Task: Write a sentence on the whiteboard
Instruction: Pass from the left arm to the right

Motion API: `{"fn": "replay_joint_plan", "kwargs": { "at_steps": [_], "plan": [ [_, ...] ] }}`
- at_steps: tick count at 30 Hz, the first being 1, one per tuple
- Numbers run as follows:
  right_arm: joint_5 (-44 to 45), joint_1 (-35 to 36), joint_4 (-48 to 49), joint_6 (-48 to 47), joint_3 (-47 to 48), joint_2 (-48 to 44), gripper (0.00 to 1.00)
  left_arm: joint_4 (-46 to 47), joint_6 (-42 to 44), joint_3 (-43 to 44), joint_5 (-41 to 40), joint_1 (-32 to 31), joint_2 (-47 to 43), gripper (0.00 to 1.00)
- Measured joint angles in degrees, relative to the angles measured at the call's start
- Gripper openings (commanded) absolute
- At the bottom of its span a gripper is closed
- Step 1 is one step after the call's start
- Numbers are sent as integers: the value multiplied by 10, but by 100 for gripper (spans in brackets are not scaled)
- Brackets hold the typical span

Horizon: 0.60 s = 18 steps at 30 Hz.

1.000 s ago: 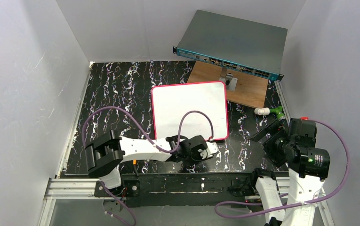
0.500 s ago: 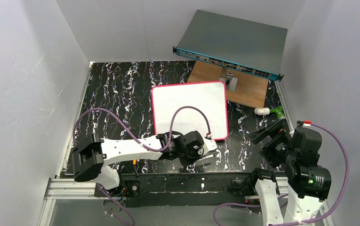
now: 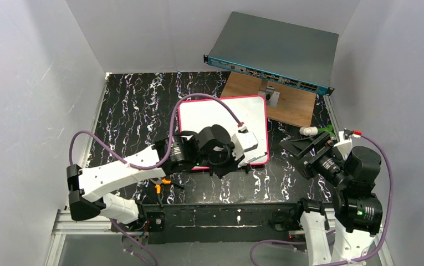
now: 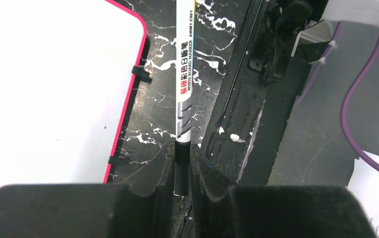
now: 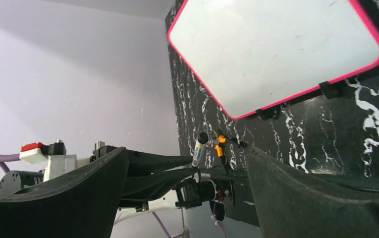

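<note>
The left hand [image 4: 182, 186] is clamped on a white whiteboard marker with black print [image 4: 186, 89]. The pen sticks straight out in front of the fingers, so I think the hand holds it this way to get ready to write. The flat white whiteboard with the thin pink-red frame [image 4: 48, 84] lies on the black marbled desk [image 3: 137, 105], just beside this hand on its left. The pen is over the desk, not over the white part. Its far, black end is in view, up in the air, so it does not touch anything.

The right hand [image 5: 187, 158] has its fingers wide apart and holds nothing. The board lies well in front of it, so I think it is just waiting.

Counting: two hands, one pen, one board, and no words on it yet.
</note>
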Motion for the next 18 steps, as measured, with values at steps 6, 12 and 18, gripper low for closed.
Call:
{"fn": "replay_joint_plan", "kwargs": {
  "at_steps": [6, 12, 18],
  "plan": [
    [-68, 0, 51, 2, -3, 24, 92, -35, 8, 53, 0, 12, -4, 0],
    [-112, 0, 94, 17, -19, 26, 91, -57, 24, 99, 9, 33, 2, 0],
    [-139, 0, 128, 30, -19, 38, 90, -67, 35, 135, 24, 33, 9, 0]
  ]
}}
